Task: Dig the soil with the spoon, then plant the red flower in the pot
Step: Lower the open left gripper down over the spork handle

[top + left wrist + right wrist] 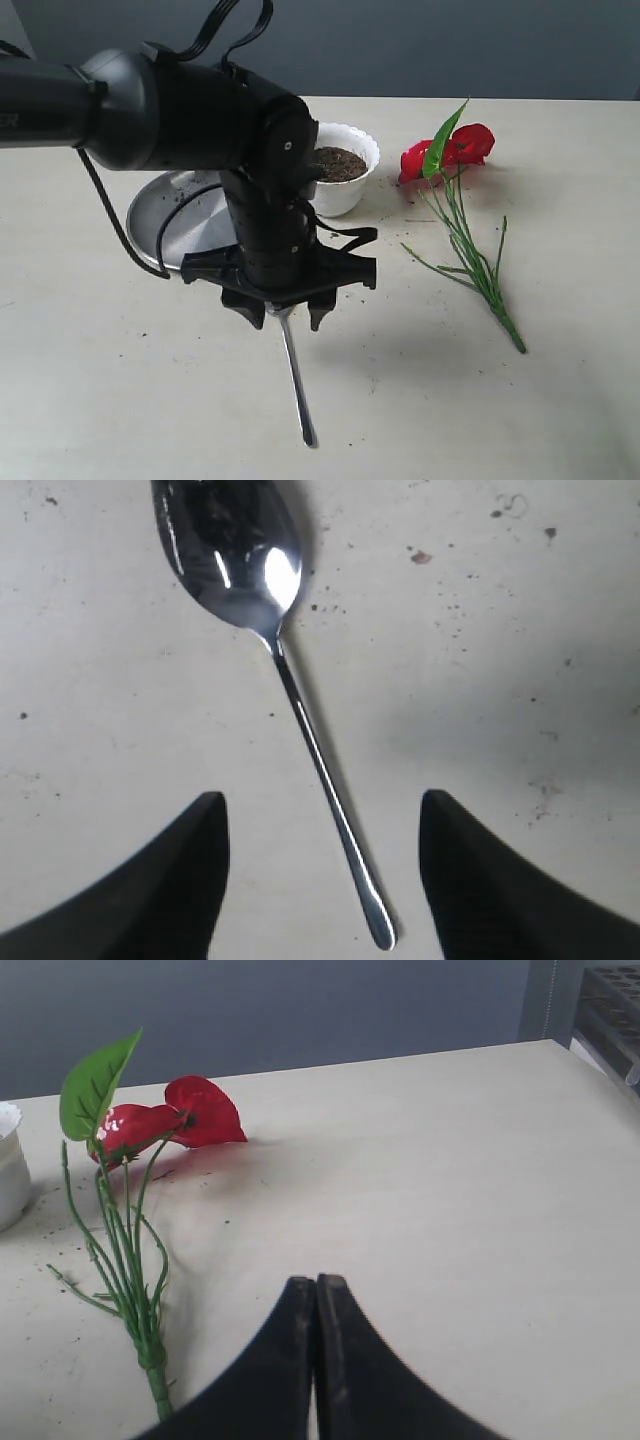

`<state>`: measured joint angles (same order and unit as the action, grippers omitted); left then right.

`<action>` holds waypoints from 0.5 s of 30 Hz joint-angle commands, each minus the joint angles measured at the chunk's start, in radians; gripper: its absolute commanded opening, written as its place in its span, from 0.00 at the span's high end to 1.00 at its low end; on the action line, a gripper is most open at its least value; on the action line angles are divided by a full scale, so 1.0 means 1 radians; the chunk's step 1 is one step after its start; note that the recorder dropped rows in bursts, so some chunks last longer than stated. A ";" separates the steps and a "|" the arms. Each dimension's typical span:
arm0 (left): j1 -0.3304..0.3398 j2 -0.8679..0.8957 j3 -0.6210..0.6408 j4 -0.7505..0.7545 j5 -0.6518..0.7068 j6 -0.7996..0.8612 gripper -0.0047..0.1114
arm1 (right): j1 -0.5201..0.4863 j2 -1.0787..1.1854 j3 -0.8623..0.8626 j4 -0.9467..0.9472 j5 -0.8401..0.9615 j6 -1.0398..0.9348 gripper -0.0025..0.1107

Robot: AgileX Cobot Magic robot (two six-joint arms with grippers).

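Pickup of the spoon (297, 385), laid at six o'clock from the pot (340, 200), is judged not yet done: the left gripper (283, 312) is held wide apart over its handle, so lowering and closing are required.

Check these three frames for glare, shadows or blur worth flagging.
Exterior view: soft, even light, a faint arm shadow on the table right of the spoon; nothing blurred. Left wrist view: a bright glare spot on the spoon's bowl, the open left tool dark and featureless. Right wrist view: sharp, the red flower throws a reddish tint onto the table.
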<state>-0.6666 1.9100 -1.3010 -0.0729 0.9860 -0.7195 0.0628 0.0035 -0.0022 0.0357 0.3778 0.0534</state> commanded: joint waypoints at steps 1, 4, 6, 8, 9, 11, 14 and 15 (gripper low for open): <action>-0.006 0.034 -0.005 -0.006 0.009 -0.074 0.50 | -0.004 -0.004 0.002 -0.001 -0.011 -0.004 0.98; -0.006 0.053 -0.005 -0.014 -0.004 -0.121 0.50 | -0.004 -0.004 0.002 -0.001 -0.011 -0.004 0.98; -0.006 0.072 -0.020 -0.014 -0.006 -0.159 0.50 | -0.004 -0.004 0.002 -0.001 -0.011 -0.004 0.98; -0.006 0.082 -0.040 -0.014 -0.008 -0.194 0.50 | -0.004 -0.004 0.002 -0.001 -0.011 -0.004 0.98; -0.006 0.088 -0.054 -0.014 -0.012 -0.208 0.50 | -0.004 -0.004 0.002 -0.001 -0.011 -0.004 0.98; -0.006 0.094 -0.081 -0.012 -0.014 -0.228 0.50 | -0.004 -0.004 0.002 -0.001 -0.011 -0.004 0.98; -0.006 0.094 -0.110 0.015 0.006 -0.278 0.50 | -0.004 -0.004 0.002 -0.001 -0.011 -0.004 0.98; -0.006 0.094 -0.119 0.027 0.025 -0.297 0.50 | -0.004 -0.004 0.002 -0.001 -0.011 -0.004 0.98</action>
<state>-0.6666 2.0027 -1.3965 -0.0715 0.9794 -0.9622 0.0628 0.0035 -0.0022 0.0357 0.3778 0.0534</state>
